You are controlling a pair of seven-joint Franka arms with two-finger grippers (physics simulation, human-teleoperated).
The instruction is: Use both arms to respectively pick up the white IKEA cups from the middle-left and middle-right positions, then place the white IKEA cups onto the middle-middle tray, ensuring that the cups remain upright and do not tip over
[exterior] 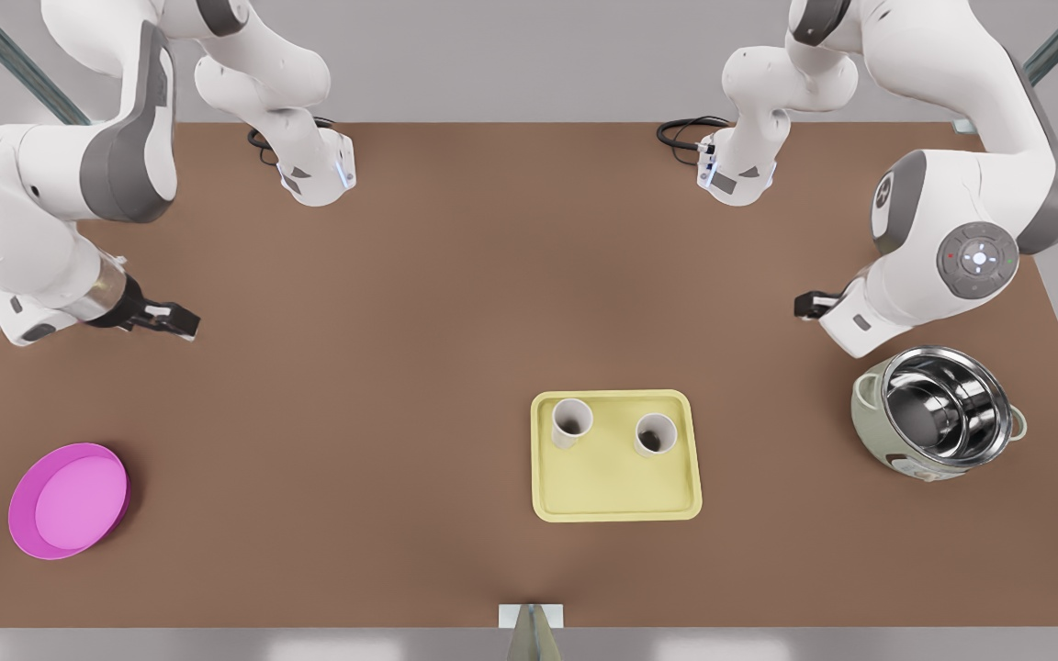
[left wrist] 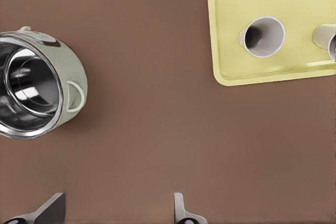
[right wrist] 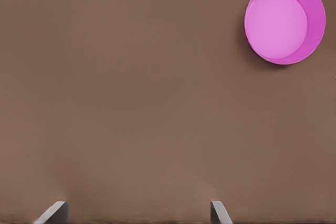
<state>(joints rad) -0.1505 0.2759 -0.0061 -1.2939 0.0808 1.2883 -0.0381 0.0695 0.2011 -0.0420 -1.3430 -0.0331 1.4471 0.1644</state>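
Even, bright light; soft faint shadows; glare inside steel pot [exterior: 944, 407].

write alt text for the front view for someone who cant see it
Two white cups stand upright, apart, on a pale yellow tray on a brown table. A magenta plate lies at the view's left and a steel-lined pot at its right, with the two arms' grippers drawn back, empty.

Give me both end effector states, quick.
Left end effector: open, empty, near the pot.
Right end effector: open, empty, near the plate.
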